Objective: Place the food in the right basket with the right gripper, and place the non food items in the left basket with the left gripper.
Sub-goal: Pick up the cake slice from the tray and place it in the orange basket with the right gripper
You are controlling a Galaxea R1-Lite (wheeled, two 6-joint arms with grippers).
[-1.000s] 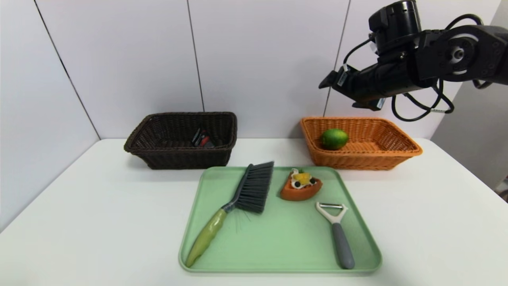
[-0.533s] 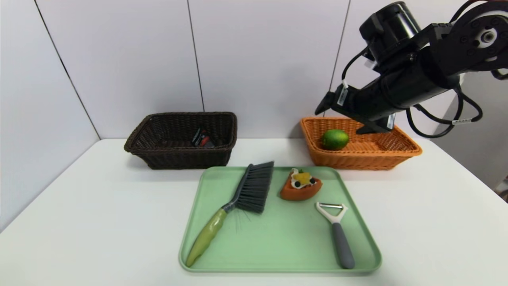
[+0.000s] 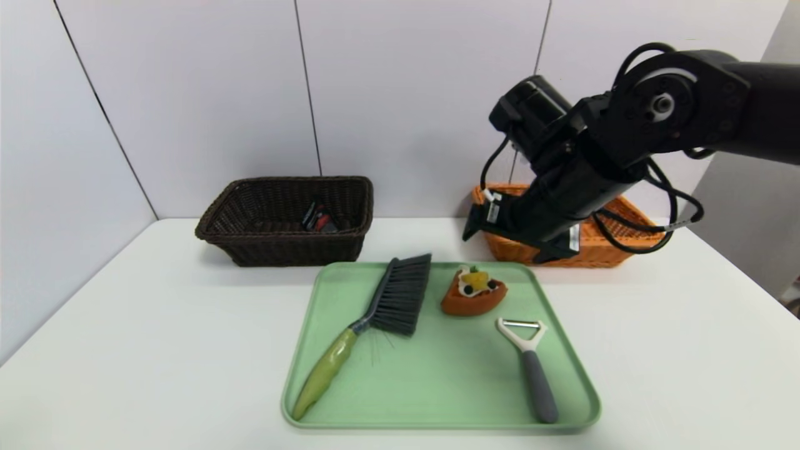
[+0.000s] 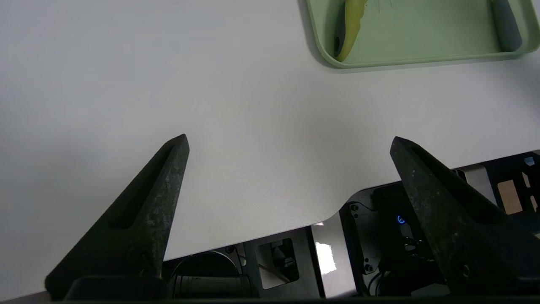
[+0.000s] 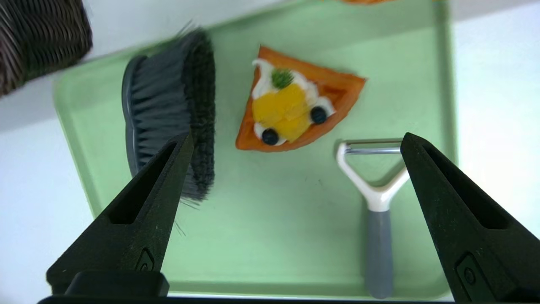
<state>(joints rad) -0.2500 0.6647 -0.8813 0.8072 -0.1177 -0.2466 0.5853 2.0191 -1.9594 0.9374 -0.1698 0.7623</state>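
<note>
Dark left basket [image 3: 284, 219] holding one small item; left claw [image 4: 289, 143] spread wide, empty, over bare table [image 3: 156, 350]. On tray [image 3: 437, 400]: brush [image 3: 375, 319], cake slice [image 3: 473, 292], peeler [image 3: 531, 362] left to sort. Right claw [image 5: 295, 143] spread wide, empty, above cake slice; orange basket [image 3: 625, 240] behind.

White table [image 3: 156, 350] bearing a green tray [image 3: 437, 381] near its front edge, a dark brown basket [image 3: 287, 247] toward the rear left, and an orange basket [image 3: 615, 247] toward the rear right.
</note>
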